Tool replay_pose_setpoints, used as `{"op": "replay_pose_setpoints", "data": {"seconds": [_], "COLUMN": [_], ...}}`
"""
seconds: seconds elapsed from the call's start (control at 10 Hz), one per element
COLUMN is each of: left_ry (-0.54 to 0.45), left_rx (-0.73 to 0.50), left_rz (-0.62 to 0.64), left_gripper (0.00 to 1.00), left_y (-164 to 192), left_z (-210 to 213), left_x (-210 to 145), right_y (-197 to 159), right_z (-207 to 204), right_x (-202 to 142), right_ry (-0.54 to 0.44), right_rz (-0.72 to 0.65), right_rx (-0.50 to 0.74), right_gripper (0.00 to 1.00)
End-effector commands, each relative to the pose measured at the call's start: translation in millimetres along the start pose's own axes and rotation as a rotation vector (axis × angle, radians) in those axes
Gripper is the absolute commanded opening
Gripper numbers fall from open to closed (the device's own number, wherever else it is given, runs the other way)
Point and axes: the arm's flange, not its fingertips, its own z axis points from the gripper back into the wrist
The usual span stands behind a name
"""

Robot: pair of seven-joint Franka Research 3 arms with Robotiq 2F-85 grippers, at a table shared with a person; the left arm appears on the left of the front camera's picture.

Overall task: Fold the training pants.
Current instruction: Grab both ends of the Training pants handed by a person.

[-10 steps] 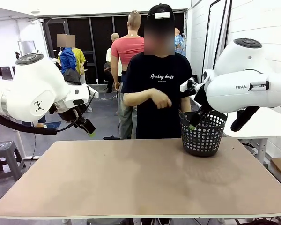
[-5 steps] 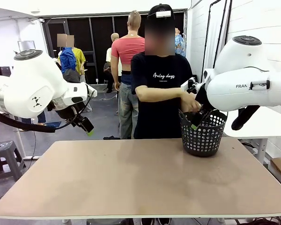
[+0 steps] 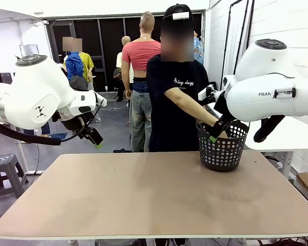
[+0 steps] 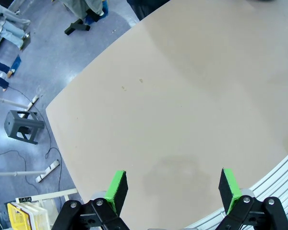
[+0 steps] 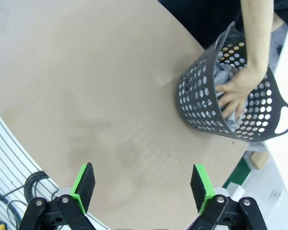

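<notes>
At the left side of the front view, the left gripper (image 3: 95, 139) hangs in the air above the left far corner of the light brown rectangular table (image 3: 154, 195). Its black fingers with green pads point down and to the right. Seen from the left wrist, the left gripper (image 4: 173, 184) has its jaws standing wide apart with nothing between them, over bare tabletop near the table's edge. A small grey plastic stool (image 4: 21, 125) stands on the floor beyond that edge.

Behind the far edge, near the middle, a person in a black printed T-shirt (image 3: 174, 102) leans to the right and reaches one arm down into the black perforated plastic basket with loop handles (image 3: 223, 154), which stands upright on the far right part of the table.

From the right wrist, the person's hand (image 5: 233, 93) lies inside the basket (image 5: 201, 96), resting on the light grey soft jersey training pants (image 5: 222, 76), which lie bunched within its walls. The right gripper (image 5: 141, 184) has its jaws spread wide and empty over bare table, with the basket beyond and to one side of its fingers. In the front view the right gripper (image 3: 214, 132) hangs just at the basket's left rim. The pants are near these jaws but not between them, and well apart from the left jaws.
</notes>
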Motion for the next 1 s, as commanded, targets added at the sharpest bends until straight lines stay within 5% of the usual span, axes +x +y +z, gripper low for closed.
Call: {"op": "replay_pose_setpoints", "data": {"seconds": [0.0,0.9], "left_ry": [-0.007,-0.007], "left_rx": [0.005,0.005], "left_rz": [-0.002,-0.002], "left_gripper": [1.00,1.00], "left_y": [-0.3,-0.3], "left_z": [-1.9,-1.9], "left_x": [-1.2,-1.2], "right_y": [-0.3,-0.3], "right_z": [-0.3,-0.3], "right_x": [0.4,0.4], "right_ry": [-0.003,-0.003], "right_rz": [0.000,0.000], "right_rx": [-0.002,-0.002], "right_gripper": [1.00,1.00]}}
